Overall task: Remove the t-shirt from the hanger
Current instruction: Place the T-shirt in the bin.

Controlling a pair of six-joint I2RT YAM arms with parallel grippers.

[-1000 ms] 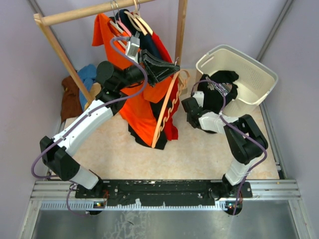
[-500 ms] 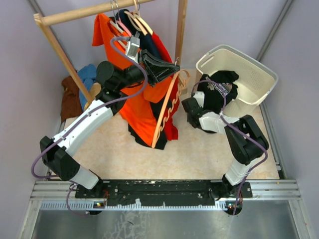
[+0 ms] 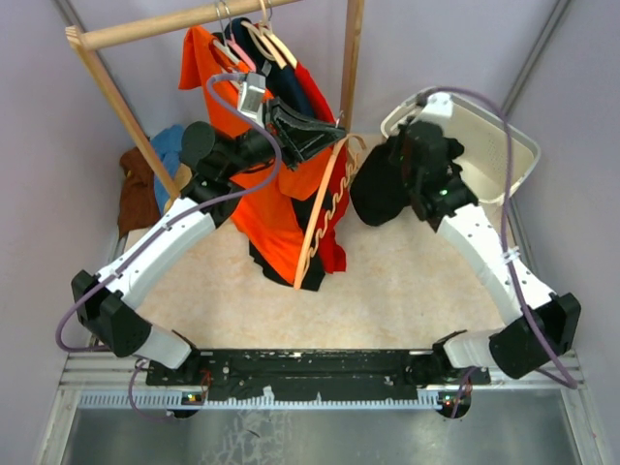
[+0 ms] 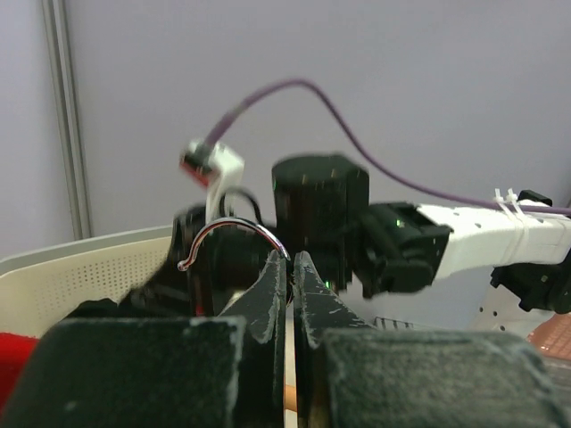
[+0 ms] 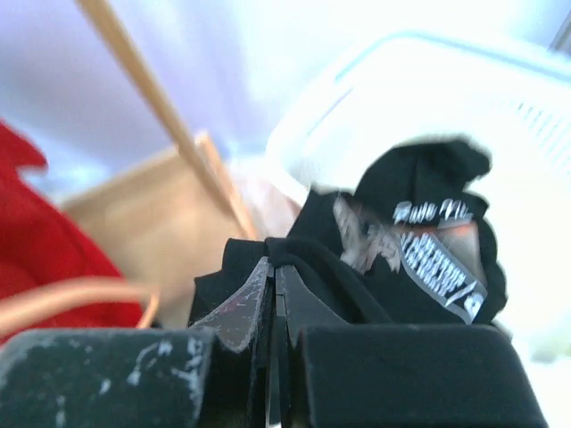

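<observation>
My left gripper [image 3: 332, 133] is shut on the neck of a wooden hanger [image 3: 324, 208], which hangs bare beside the orange shirt. In the left wrist view the fingertips [image 4: 290, 259] are closed just below the metal hook [image 4: 234, 234]. My right gripper [image 3: 415, 163] is shut on a black printed t-shirt [image 3: 380, 192], held in the air between the hanger and the basket. In the right wrist view the closed jaws [image 5: 275, 266] pinch a fold of the t-shirt [image 5: 419, 245], and the hanger [image 5: 71, 299] shows blurred at the lower left.
A white laundry basket [image 3: 492, 147] stands at the back right, just behind my right gripper. A wooden clothes rack [image 3: 145, 26] at the back carries an orange shirt [image 3: 276, 208] and other garments. A blue and brown clothes pile [image 3: 150, 170] lies at the left.
My right arm has swung up and extended, lifting the black t-shirt off the basket's front rim and into the air. My left arm has shifted slightly, still holding the hanger.
</observation>
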